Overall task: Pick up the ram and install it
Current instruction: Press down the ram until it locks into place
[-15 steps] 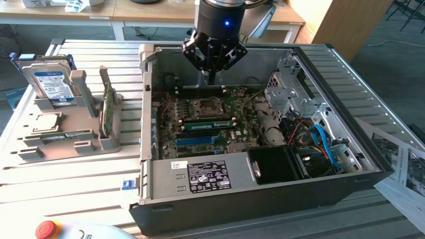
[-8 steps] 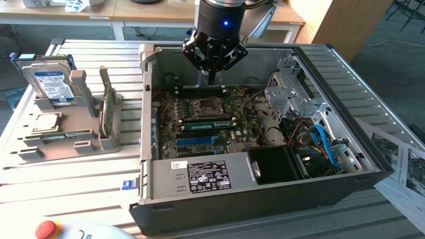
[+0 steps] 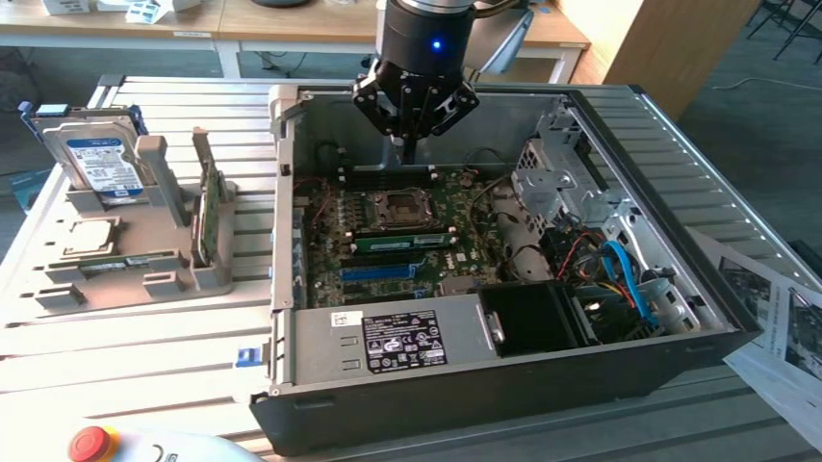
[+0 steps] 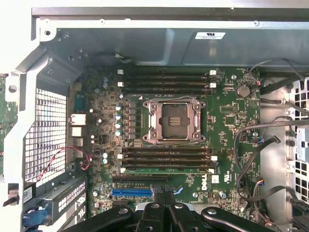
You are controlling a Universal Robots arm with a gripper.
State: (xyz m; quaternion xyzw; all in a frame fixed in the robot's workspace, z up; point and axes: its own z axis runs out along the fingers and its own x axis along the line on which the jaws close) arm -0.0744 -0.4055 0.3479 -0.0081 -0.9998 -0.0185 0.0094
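Above motherboard (image 3: 465,252): closed tool (image 3: 408,138); ram (image 3: 400,241) seated below, apart from tool.

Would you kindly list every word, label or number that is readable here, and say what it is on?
"DELL": white logo on the motherboard, in the wrist view.
Too small to read: power supply label, white case sticker, hard drive label, printed sheets.

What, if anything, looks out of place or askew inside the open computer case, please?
Nothing looks damaged or askew. The ram lies level along a slot near the empty CPU socket; cables lie loosely by the drive bay.
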